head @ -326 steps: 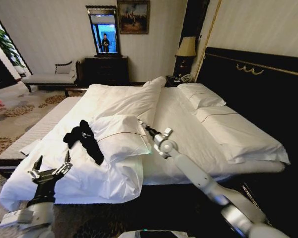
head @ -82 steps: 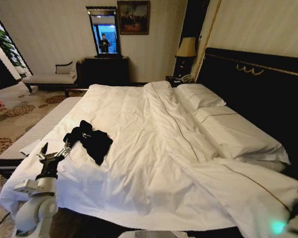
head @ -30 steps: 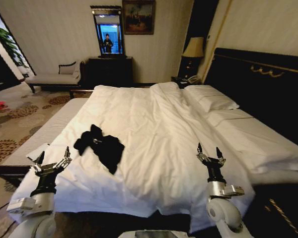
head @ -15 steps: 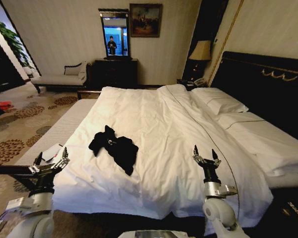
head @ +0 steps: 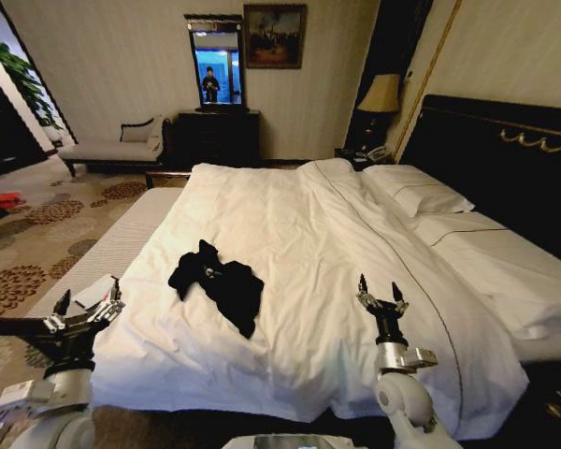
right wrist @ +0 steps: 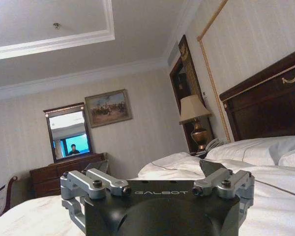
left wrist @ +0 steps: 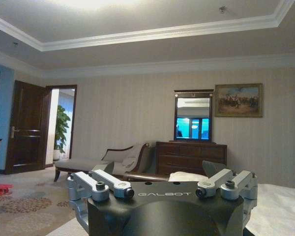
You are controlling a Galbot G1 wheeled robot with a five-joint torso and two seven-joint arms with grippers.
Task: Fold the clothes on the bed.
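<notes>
T-shirt: your black T-shirt (head: 217, 285) lies crumpled in a heap on the white duvet (head: 309, 243), on the left half of the bed (head: 505, 140), nearer the foot than the pillows (head: 421, 198). No sleeve or hem can be picked out.
Left gripper: your left gripper (head: 79, 312) hovers off the bed's left edge, jaws released, near the shirt but apart from it.
Right gripper: your right gripper (head: 378, 295) points roughly level over the duvet, jaws released, well apart from the shirt.
Risk, fabric: pinch into the heap and you likely catch several layers, so it lifts as a wad.
Risk, duvet: dip too low and you may grab bedding along with it.
Risk, reach: the right arm must cross far, and may drag wrinkles.
</notes>
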